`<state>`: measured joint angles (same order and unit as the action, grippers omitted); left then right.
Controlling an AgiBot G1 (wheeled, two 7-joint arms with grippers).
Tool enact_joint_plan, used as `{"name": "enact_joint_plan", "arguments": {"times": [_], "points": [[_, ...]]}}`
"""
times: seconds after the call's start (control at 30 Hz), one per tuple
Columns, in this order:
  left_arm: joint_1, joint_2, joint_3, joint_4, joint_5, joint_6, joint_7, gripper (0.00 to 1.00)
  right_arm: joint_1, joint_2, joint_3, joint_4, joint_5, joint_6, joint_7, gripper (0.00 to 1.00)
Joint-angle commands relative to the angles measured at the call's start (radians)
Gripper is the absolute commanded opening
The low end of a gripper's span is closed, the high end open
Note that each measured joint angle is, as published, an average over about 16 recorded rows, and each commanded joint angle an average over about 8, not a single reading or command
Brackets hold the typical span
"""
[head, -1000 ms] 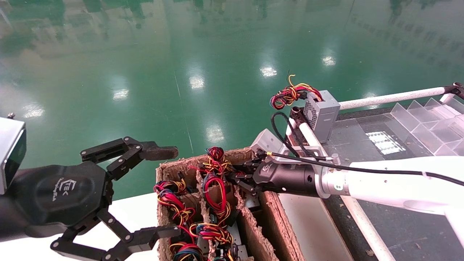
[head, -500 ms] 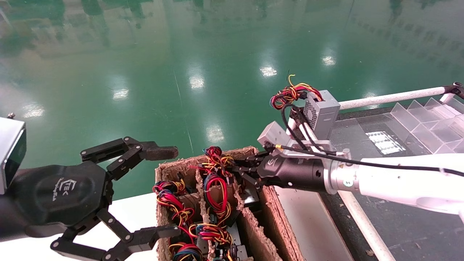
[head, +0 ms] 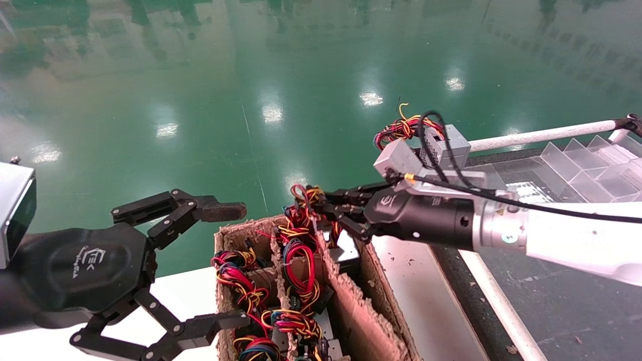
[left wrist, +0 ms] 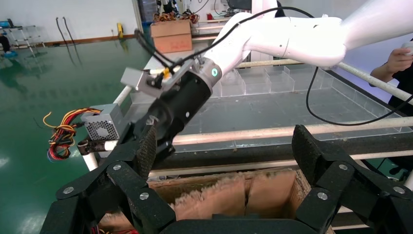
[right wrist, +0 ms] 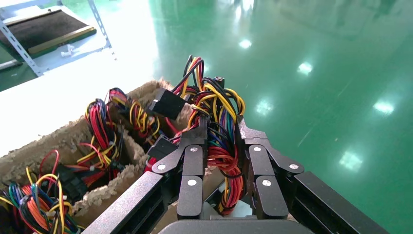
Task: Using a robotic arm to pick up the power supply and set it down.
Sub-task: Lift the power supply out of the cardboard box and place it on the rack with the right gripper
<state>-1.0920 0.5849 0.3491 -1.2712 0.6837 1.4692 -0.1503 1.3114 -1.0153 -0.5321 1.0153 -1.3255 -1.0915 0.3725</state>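
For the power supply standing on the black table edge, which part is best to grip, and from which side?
Probably the grey metal body of the power supply, gripped across its two flat sides from above. It stands upright, and its wire bunch sticks out towards the floor side, so avoid that end.

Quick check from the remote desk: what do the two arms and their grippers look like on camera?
Both grippers, left gripper and right gripper, are black linkage types with two fingers and a white logo on the body. The right has a black cylindrical wrist, silver-white forearm, black cable and a grey square block on top.
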Motion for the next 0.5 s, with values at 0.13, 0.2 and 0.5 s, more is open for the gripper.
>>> {"name": "enact_joint_plan", "arguments": {"times": [0.13, 0.2, 0.5], "points": [[0.0, 0.0, 0.0, 0.0, 0.0, 0.0, 0.0, 1.0, -0.005, 0.01, 0.002, 0.011, -0.007, 0.011, 0.002, 0.0], [0.0, 0.0, 0.0, 0.0, 0.0, 0.0, 0.0, 1.0, -0.006, 0.01, -0.003, 0.008, -0.024, 0.026, 0.013, 0.0], [0.0, 0.0, 0.0, 0.0, 0.0, 0.0, 0.0, 1.0, 0.004, 0.024, 0.004, -0.001, -0.046, 0.078, 0.08, 0.0]]}}
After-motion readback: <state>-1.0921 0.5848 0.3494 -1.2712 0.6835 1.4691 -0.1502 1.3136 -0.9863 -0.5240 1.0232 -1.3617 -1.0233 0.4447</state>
